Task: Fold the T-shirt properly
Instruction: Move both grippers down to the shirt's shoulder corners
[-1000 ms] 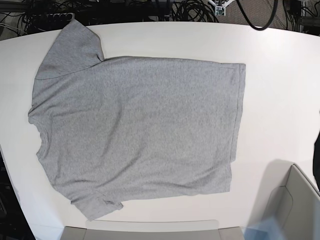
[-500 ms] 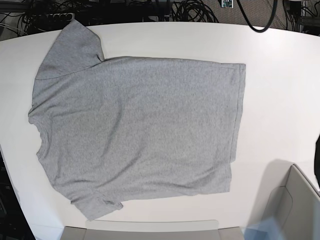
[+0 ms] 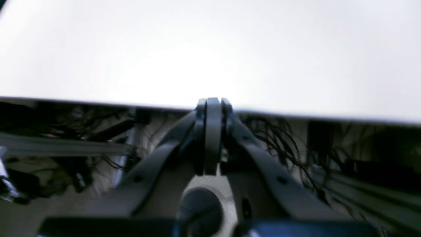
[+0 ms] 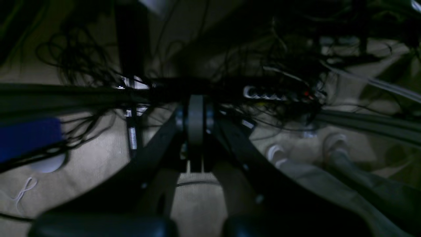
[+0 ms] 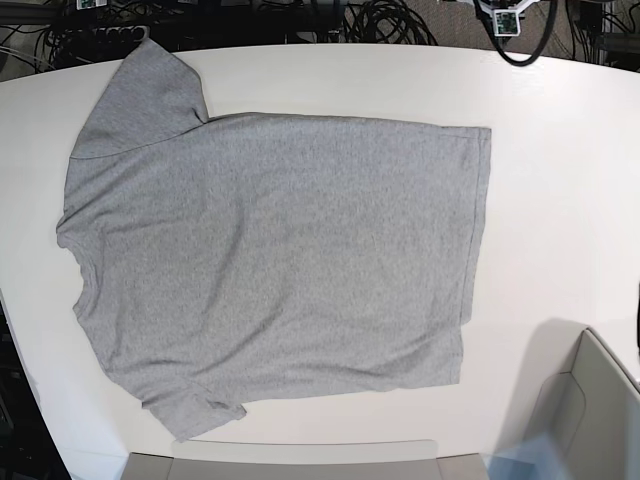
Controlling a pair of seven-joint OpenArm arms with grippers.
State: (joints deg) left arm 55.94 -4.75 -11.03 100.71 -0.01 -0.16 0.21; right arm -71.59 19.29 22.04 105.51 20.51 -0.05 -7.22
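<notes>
The T-shirt [image 5: 270, 260] lies spread flat, plain side up, over the left and middle of the white tabletop [image 5: 560, 200]. Its collar faces the left edge, its hem the right, and one sleeve reaches the far left corner. No fold has been made.

Little of either arm shows in the base view. In the wrist views the left gripper [image 3: 212, 105] hangs with jaws pressed together, empty, pointing at the table's edge. The right gripper [image 4: 195, 102] is likewise closed on nothing, over cables off the table.

The near sleeve looks slightly bunched; folding over it would probably trap a crease. A pinch that catches only the top layer could drag the shirt askew.
</notes>
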